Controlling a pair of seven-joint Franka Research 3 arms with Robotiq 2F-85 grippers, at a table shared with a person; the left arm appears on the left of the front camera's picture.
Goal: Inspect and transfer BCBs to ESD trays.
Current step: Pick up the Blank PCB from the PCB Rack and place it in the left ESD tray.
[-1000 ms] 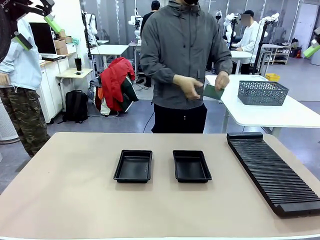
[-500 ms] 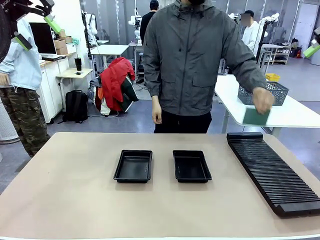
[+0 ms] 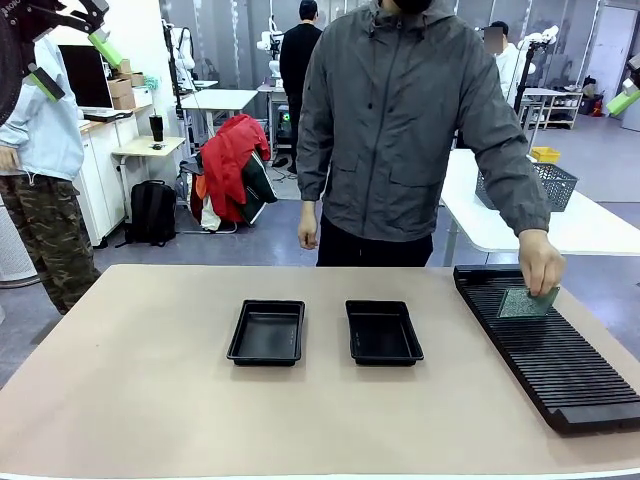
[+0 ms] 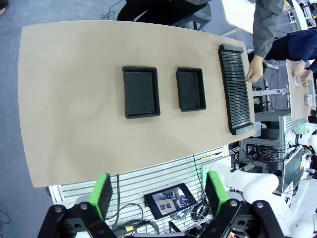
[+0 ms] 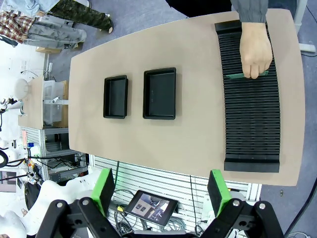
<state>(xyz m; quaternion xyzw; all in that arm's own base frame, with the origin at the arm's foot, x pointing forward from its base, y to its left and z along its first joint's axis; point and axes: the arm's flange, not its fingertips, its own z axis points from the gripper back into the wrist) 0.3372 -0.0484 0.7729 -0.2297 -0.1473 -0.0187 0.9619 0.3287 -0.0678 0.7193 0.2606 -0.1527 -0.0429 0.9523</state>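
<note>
Two empty black ESD trays [image 3: 266, 332] [image 3: 384, 332] lie side by side at mid-table. At the far right, the person's hand [image 3: 541, 268] sets a green BCB [image 3: 524, 303] on edge into the far end of the long black slotted rack [image 3: 548, 345]. From above, the right wrist view shows that hand [image 5: 255, 48] pinching the BCB [image 5: 237, 76] over the rack [image 5: 250, 114], and both trays [image 5: 115, 96] [image 5: 159, 94]. My left gripper [image 4: 160, 193] and right gripper [image 5: 160, 191] hang high above the table, both open with nothing between the fingers.
A grey wire-mesh basket [image 3: 545, 183] stands on the white table behind the person. A bystander [image 3: 35, 150] stands at the far left. Bare tabletop [image 3: 150, 400] surrounds the trays. A small tablet [image 4: 171, 200] sits below the near table edge.
The person turned from the back table with the green board, carried it to the right and lowered it onto the rack's far end. Both grippers stayed still and open.
</note>
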